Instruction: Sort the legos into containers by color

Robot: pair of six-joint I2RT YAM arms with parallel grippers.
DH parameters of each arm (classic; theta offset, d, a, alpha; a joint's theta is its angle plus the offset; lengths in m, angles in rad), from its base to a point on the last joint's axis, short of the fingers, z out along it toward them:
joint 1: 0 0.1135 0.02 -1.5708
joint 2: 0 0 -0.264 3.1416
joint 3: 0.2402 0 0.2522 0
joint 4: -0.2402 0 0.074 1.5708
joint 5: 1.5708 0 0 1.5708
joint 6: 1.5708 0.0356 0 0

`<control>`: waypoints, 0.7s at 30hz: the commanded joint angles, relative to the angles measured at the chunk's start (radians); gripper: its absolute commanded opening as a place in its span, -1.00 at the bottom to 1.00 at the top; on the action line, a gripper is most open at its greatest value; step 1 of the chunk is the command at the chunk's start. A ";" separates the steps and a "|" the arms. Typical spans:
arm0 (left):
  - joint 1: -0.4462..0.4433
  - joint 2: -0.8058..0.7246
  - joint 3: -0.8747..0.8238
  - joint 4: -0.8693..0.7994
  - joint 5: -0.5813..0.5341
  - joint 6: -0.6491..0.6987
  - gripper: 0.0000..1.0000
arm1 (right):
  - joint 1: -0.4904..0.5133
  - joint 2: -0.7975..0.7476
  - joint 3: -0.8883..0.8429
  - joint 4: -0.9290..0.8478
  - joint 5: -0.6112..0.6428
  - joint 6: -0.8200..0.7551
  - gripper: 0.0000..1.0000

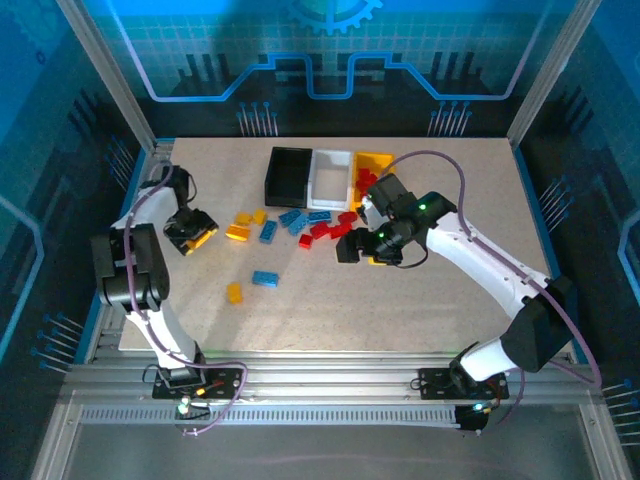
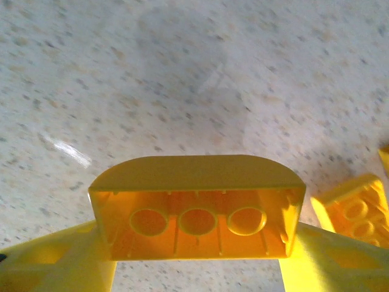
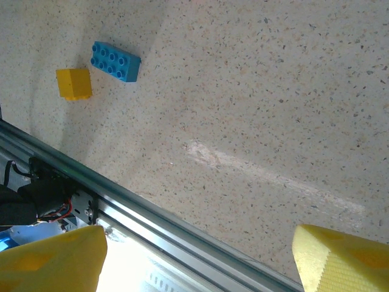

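Left gripper [image 2: 196, 252] grips a yellow lego [image 2: 194, 182] by its ends over the table [image 2: 182, 73]; right gripper [image 3: 197, 249] gapes wide, holding nothing

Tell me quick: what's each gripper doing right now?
Left gripper: shut on yellow brick.
Right gripper: open, nothing between the fingers.

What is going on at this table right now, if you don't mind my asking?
Lego bricks are being sorted by color into three bins, and many lie loose on the table. The left gripper has a yellow brick between its fingers. The right gripper hangs open and empty above the table.
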 commanded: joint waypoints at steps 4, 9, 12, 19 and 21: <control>-0.174 -0.001 0.227 -0.064 0.051 -0.039 0.32 | -0.080 -0.094 -0.076 -0.005 -0.007 -0.019 0.62; -0.272 0.131 0.503 -0.079 0.093 -0.082 0.32 | -0.155 -0.162 -0.109 -0.018 -0.016 -0.015 0.62; -0.310 0.251 0.693 -0.102 0.124 -0.095 0.32 | -0.173 -0.191 -0.123 -0.024 -0.015 -0.003 0.62; -0.362 0.477 0.957 -0.035 0.242 -0.175 0.32 | -0.179 -0.252 -0.136 -0.046 0.025 0.048 0.62; -0.369 0.525 1.008 -0.019 0.272 -0.196 0.33 | -0.179 -0.269 -0.144 -0.049 0.030 0.062 0.62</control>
